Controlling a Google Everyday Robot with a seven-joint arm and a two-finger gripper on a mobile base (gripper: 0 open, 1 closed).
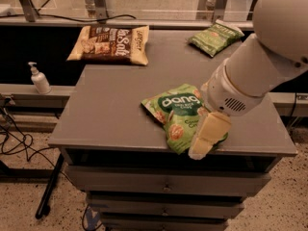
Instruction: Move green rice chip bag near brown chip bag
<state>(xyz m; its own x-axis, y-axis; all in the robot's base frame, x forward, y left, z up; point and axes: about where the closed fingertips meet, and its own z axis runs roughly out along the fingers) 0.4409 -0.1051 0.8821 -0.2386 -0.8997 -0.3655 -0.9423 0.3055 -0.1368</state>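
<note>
The green rice chip bag point(175, 110), bright green with white "dang" lettering, lies near the front edge of the grey cabinet top point(110, 109). The brown chip bag point(110, 44), wide, tan and dark brown with white lettering, lies flat at the back left. My gripper point(203, 146) hangs from the large white arm point(260, 66) at the right. It is low over the front right part of the green bag and covers that corner.
A smaller, darker green bag point(214, 36) lies at the back right. A white pump bottle point(39, 79) stands on a lower ledge at the left. Cables point(14, 143) trail on the floor at the left. Drawers point(166, 184) sit below the top.
</note>
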